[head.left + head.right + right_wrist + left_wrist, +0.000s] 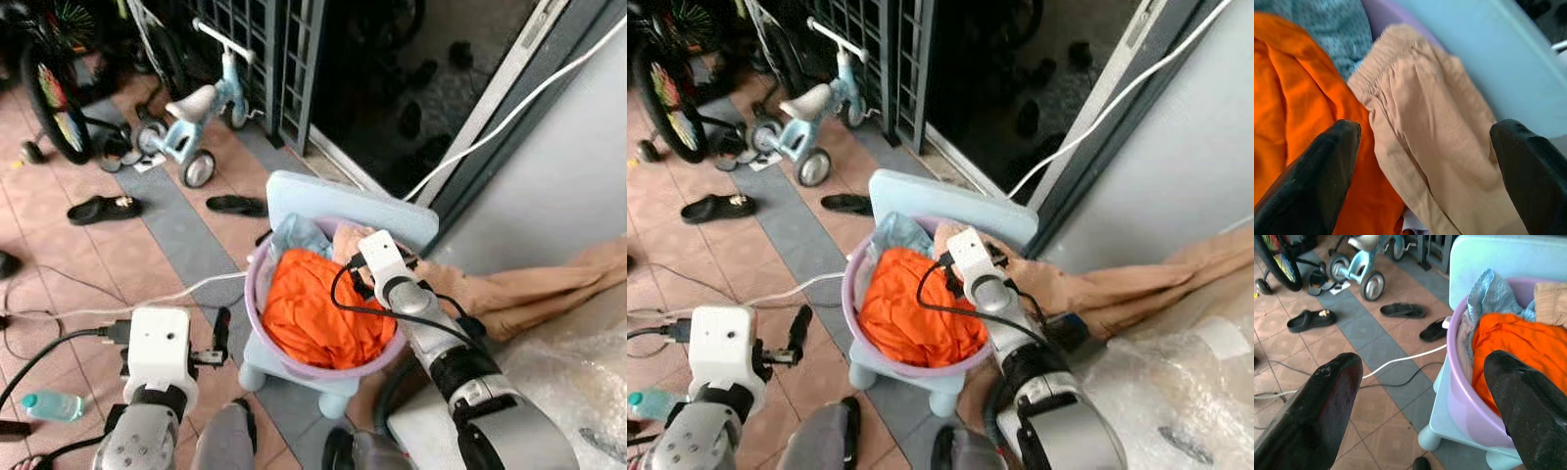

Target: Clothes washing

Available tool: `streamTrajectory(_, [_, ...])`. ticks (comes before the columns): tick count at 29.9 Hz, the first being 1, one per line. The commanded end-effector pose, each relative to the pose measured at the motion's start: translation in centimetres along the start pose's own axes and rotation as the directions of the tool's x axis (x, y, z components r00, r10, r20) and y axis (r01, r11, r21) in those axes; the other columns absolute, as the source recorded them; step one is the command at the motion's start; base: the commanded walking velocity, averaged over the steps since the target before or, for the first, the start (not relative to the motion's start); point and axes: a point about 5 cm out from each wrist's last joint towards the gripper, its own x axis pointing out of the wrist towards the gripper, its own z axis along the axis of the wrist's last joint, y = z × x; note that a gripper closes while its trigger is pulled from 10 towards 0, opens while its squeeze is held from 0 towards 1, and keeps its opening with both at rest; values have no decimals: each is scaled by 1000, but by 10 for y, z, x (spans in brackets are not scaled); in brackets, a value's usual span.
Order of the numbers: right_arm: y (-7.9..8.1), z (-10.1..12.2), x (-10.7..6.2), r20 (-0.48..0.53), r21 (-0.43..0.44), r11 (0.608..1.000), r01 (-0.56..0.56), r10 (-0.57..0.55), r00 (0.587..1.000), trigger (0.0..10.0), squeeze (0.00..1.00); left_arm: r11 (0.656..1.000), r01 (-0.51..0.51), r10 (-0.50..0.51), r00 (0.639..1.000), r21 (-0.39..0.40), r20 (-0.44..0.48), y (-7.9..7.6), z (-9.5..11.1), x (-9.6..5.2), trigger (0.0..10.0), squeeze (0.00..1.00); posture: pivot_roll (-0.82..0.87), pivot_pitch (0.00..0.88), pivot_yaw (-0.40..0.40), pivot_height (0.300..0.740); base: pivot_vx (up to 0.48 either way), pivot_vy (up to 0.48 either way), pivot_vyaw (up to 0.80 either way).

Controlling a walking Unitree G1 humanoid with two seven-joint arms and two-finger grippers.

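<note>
A pale blue child's chair (338, 211) stands on the tiled floor (59, 255), carrying a lilac basin (257, 284); inside lie an orange garment (318, 308), a tan garment (1435, 142) and a blue dotted cloth (1493, 296); the right end effector (1425, 171), fingers spread, hangs over the tan garment; the left end effector (1425, 396) hovers released beside the basin.

**Lilac basin heaped with laundry**

A round lilac basin (257, 294) sits on a pale blue stool (294, 196). A crumpled orange garment (318, 308) fills its middle. A blue-grey dotted cloth (297, 235) bunches at the far rim, beside tan trousers (1425, 127) draped over that edge.
</note>
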Motion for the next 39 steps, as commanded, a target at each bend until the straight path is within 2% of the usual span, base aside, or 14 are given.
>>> streamTrajectory(1, [-1,4,2,12,-15,1000,17,-17,1000,10000,0,1000,-8,8,1000,-3,-17,-1,1,-10,10000,0,222,289,-120,740,0,0,0])
streamTrajectory(8, [5,8,5,20,-19,1000,-9,9,1000,10000,0,999,-40,39,998,-20,-56,-2,-2,-29,10000,0,222,330,-149,740,0,0,0])
streamTrajectory(9, [7,8,6,14,-23,1000,-19,19,1000,8627,0,999,-42,41,997,-24,-62,-3,-2,-31,10000,0,222,337,-157,740,0,0,0])
streamTrajectory(10, [9,7,6,10,-24,999,-25,26,1000,8627,0,999,-43,41,997,-27,-67,-4,-3,-33,10000,0,223,339,-160,740,0,0,0])
streamTrajectory(11, [12,6,7,-8,-35,999,-37,37,999,5098,0,998,-53,50,996,-39,-79,-6,-3,-37,10000,0,223,347,-170,740,0,0,0])
streamTrajectory(12, [13,5,7,-12,-36,999,-40,39,999,3412,0,997,-57,53,995,-43,-82,-7,-2,-39,10000,0,225,351,-175,740,0,0,0])
streamTrajectory(13, [13,5,7,-14,-35,999,-41,41,999,3412,0,997,-59,55,995,-45,-83,-7,-2,-40,10000,0,226,352,-177,740,0,0,0])
streamTrajectory(15, [15,6,8,-17,-43,998,-36,35,999,0,0,997,-66,62,994,-49,-85,-8,-1,-42,10000,0,231,360,-189,740,0,0,0])
streamTrajectory(27, [17,16,11,-7,-75,996,53,-54,999,0,0,994,-101,96,991,-46,-97,-10,-1,-47,10000,0,246,371,-212,740,0,0,0])
streamTrajectory(39, [17,14,11,-26,-32,996,78,-79,997,0,0,991,-127,123,988,-36,-95,-9,-1,-46,10000,0,241,371,-220,740,0,0,0])
